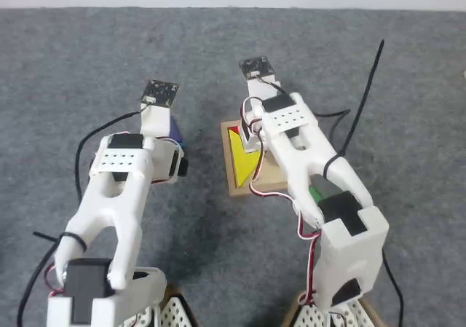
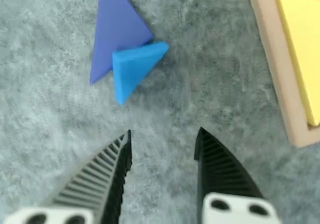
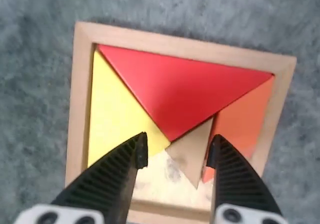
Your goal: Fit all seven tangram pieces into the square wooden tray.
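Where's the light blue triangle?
Left wrist view: the light blue triangle lies on the mat, touching the dark blue triangle, ahead of the left gripper, outside the tray.

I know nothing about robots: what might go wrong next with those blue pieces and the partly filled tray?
1. The light blue triangle lies against the dark blue triangle; the open left tool may shove both when grabbing one.
2. The open right tool hangs over the tray, so it might bump the red piece or block a delivery.
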{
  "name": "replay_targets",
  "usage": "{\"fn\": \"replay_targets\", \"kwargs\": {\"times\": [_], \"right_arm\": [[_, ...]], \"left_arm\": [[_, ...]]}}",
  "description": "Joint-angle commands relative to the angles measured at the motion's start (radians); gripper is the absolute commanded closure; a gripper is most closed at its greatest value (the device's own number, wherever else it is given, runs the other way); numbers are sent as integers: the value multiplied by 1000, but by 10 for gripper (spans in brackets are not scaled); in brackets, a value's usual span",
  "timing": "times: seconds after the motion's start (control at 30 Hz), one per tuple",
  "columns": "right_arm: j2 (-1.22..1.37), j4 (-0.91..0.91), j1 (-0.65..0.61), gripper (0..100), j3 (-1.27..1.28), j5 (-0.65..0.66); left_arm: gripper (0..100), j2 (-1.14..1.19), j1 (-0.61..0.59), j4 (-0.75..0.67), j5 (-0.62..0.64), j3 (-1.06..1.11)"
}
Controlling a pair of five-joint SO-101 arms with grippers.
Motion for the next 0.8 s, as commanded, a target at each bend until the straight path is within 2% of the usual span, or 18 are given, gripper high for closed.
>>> {"fn": "replay_targets", "kwargs": {"times": [0.0, 0.13, 0.23, 0.33, 0.77], "right_arm": [[-140, 71, 10, 804, -51, 12], [-297, 124, -16, 857, 49, 37], [-323, 45, -68, 880, 175, 101], [-306, -64, -81, 883, 261, 97], [-156, -117, -81, 883, 245, 103]], "left_arm": [[801, -43, 0, -17, -12, -10], [801, -43, 2, -18, -12, -12], [801, -43, 2, -18, -12, -15], [801, -43, 2, -18, -12, -12], [801, -43, 2, -18, -12, -12]]}}
